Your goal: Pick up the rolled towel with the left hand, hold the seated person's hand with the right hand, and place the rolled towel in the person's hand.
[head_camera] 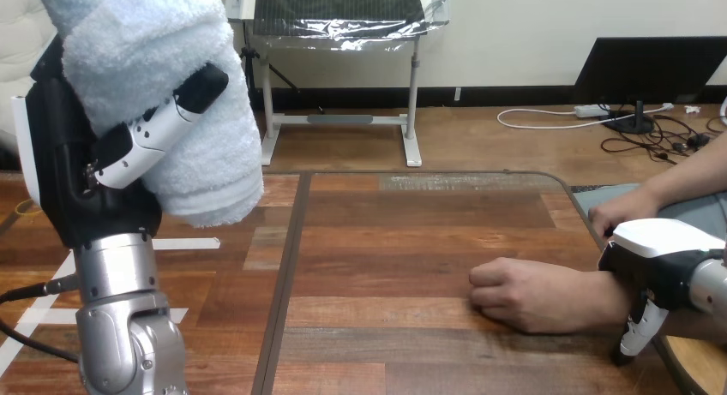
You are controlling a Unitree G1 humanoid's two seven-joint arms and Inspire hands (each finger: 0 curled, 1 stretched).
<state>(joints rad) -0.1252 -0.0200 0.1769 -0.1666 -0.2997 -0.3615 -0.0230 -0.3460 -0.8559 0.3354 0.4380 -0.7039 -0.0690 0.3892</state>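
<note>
The rolled towel (176, 86) in the left robot hand (73, 168) is fluffy, matt terry cloth. That robot hand is matt black plastic with glossy white shells; the forearm (116, 271) below it is satin silver metal. The bench (386, 241) beside the right robot hand (660, 245) is smooth, faintly shiny wood.

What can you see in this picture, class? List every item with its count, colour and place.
rolled towel: one, pale blue-white, raised at upper left
table: one, brown wood with a dark edge strip, across the view
person's hand on the table: one, closed loosely, resting right of centre
person's other hand: one, further back, at the table's right edge
left hand: one, black and white, upper left, fingers curled round the rolled towel
right hand: one, black with a white shell, at right, over the person's wrist
</note>
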